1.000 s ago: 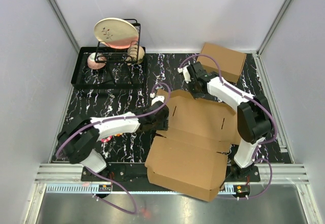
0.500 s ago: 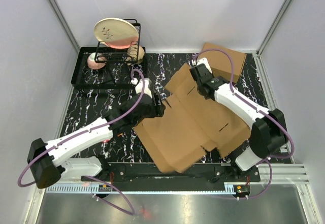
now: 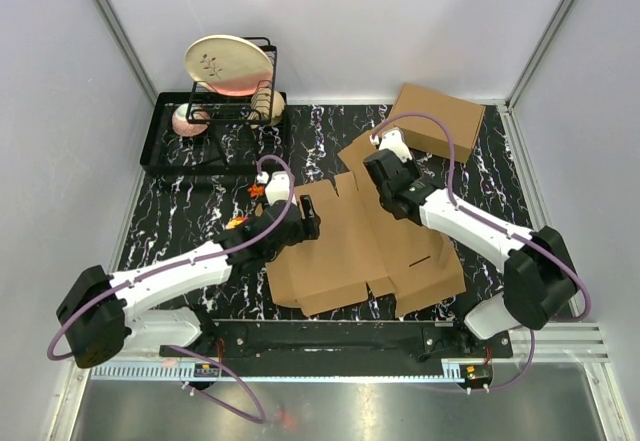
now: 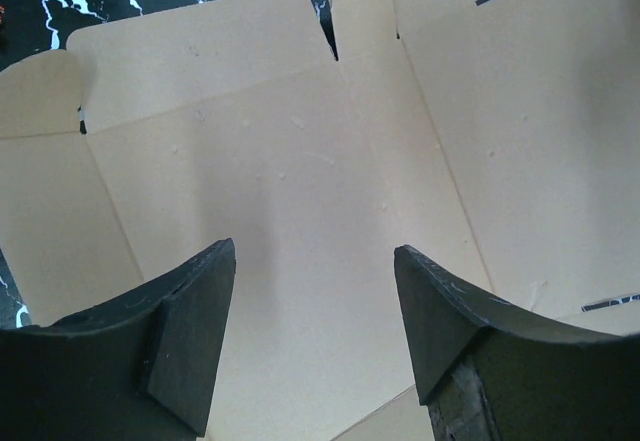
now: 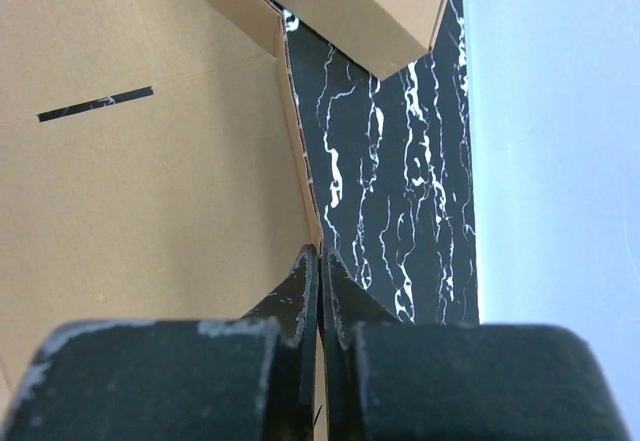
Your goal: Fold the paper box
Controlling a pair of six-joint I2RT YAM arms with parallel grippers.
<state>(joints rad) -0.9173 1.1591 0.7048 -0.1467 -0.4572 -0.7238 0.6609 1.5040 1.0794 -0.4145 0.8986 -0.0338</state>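
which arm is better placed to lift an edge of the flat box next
Right, probably: the right tool is shut on the paper box edge; the left tool hangs open over a flat panel.

The paper box (image 3: 365,246) has been opened out and laid flat on the worktop (image 3: 200,211). A second ago its near panel was raised and hung past the near edge, and half a second ago the whole of it was tilted. It has also been drawn away from the near edge. The left arm has been stretched out, and the left gripper (image 3: 300,223) has been carried from the box's left edge to above its left part, fingers spread. The right gripper (image 3: 385,176) has been brought slightly nearer, pinched on the right edge.
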